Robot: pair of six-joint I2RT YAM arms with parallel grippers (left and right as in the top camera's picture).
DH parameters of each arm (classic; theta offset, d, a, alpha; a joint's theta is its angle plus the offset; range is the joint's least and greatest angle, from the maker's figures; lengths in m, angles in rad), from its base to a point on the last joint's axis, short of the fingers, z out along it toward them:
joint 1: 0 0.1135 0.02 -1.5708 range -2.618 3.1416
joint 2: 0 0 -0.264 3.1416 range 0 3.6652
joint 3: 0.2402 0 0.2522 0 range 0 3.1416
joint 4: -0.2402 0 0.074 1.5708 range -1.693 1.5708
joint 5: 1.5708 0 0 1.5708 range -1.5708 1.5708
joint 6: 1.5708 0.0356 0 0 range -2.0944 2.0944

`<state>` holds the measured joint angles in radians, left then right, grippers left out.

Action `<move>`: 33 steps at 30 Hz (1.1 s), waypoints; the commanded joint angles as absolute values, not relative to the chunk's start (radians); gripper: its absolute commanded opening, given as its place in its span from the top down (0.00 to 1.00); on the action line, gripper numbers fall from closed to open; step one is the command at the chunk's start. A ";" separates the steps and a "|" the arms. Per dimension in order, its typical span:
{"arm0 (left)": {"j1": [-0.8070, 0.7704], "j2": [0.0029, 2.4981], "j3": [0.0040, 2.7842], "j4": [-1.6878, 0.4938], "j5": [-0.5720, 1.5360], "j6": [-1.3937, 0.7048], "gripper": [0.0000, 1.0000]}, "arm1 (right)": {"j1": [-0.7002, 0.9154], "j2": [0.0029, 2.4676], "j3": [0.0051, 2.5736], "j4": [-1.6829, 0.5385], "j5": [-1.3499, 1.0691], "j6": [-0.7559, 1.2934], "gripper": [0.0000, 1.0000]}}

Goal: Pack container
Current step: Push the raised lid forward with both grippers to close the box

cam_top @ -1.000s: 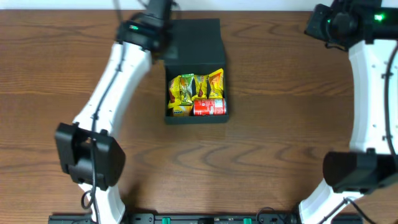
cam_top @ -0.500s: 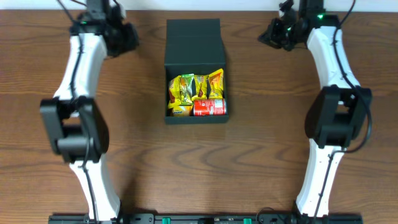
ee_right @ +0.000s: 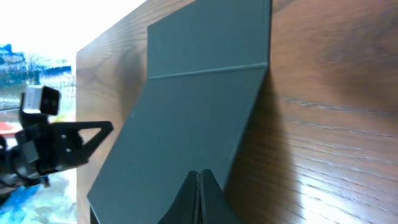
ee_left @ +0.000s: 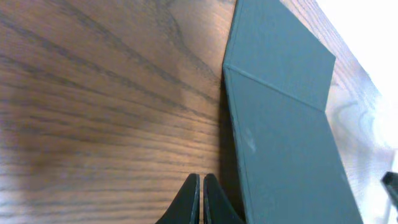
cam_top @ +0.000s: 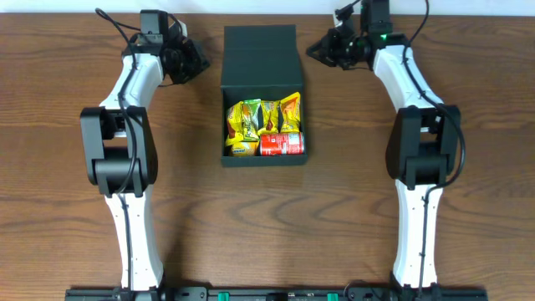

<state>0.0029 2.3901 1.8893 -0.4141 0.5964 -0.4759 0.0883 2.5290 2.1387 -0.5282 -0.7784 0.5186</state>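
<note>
Tabletop carries the container midway between the two arms, toward the far edge. You will find its body already filled and its lid flap thrown back flat on the wood beyond it. The flap's long axis runs from side to side, with the hinge on the near side. The left gripper sits just beside the flap's left edge and the right gripper just beside its right edge. Both point inward at it, and neither is clearly nearer. Each has its fingers pressed together and holds nothing, as both wrist views confirm. Inside the body, yellow snack packets fill the far part and a red can lies on its side along the near wall. In my judgement, closing remains, and you must swing the flap toward the bases.
</note>
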 commanded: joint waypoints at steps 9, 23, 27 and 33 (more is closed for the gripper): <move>-0.031 2.467 1.893 -0.376 0.670 -0.566 0.94 | 0.094 2.649 2.139 -0.515 -0.842 0.598 0.99; -0.071 2.467 1.893 -0.351 0.676 -0.577 0.94 | 0.146 2.650 2.139 -0.470 -0.838 0.598 0.98; -0.067 2.467 1.893 -0.351 0.682 -0.576 0.94 | 0.147 2.650 2.139 -0.457 -0.848 0.598 0.98; -0.038 2.467 1.894 -0.339 0.713 -0.564 0.94 | 0.131 2.650 2.139 -0.388 -0.960 0.590 0.98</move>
<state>-0.0525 2.4527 1.8893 -0.3481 0.6655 -0.5724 0.1329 2.6568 2.1380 -0.4110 -0.8585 0.5934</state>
